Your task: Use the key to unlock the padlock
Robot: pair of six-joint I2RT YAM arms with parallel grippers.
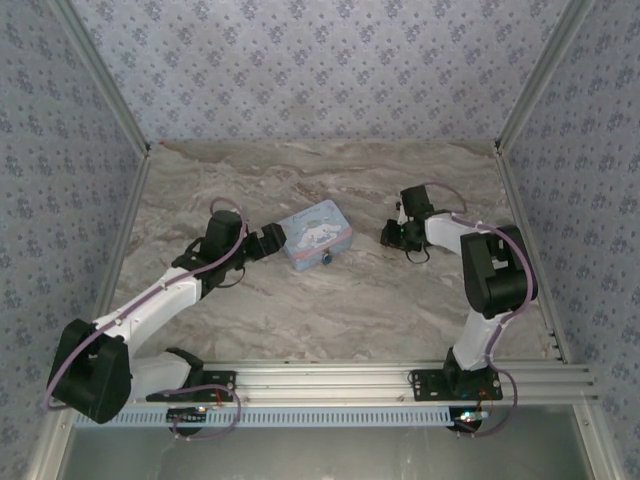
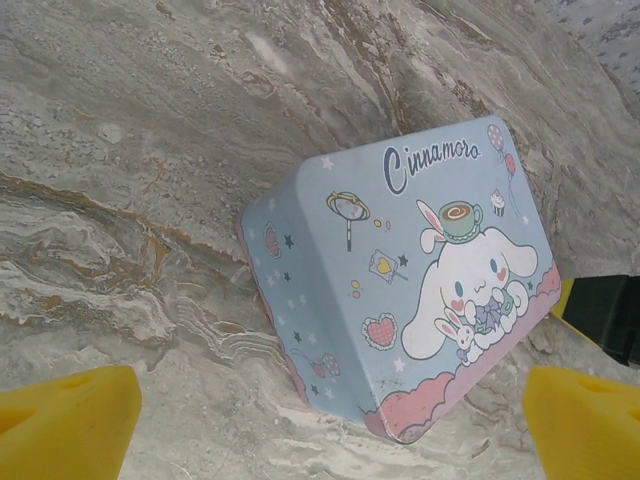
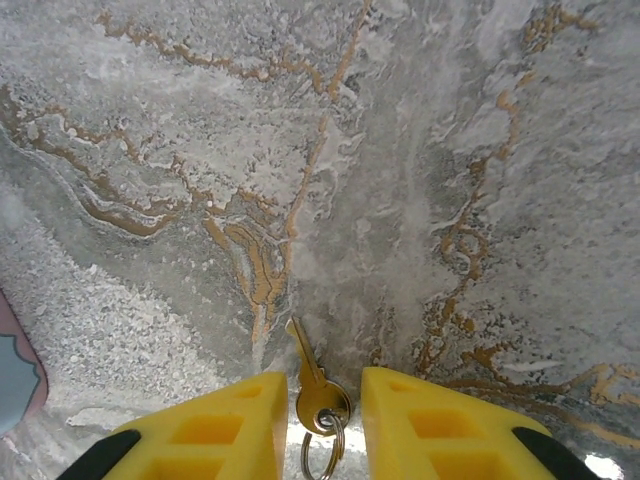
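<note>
A small brass key (image 3: 312, 378) on a metal ring (image 3: 320, 452) lies flat on the marble table. My right gripper (image 3: 325, 385) is closing and straddles the key's head, its yellow fingers (image 3: 235, 425) close on either side without clamping it. From above, that gripper (image 1: 392, 235) sits right of the light blue cartoon tin box (image 1: 317, 235). The tiny blue padlock (image 1: 326, 259) hangs at the box's near side. My left gripper (image 1: 278, 238) is open just left of the box. In the left wrist view the box (image 2: 400, 290) lies ahead between wide-spread yellow fingertips (image 2: 70, 415), and the padlock is hidden.
Patterned walls (image 1: 60, 150) with metal corner posts close off the table on the left, back and right. An aluminium rail (image 1: 350, 380) runs along the near edge. Bare marble (image 1: 330, 310) lies in front of the box.
</note>
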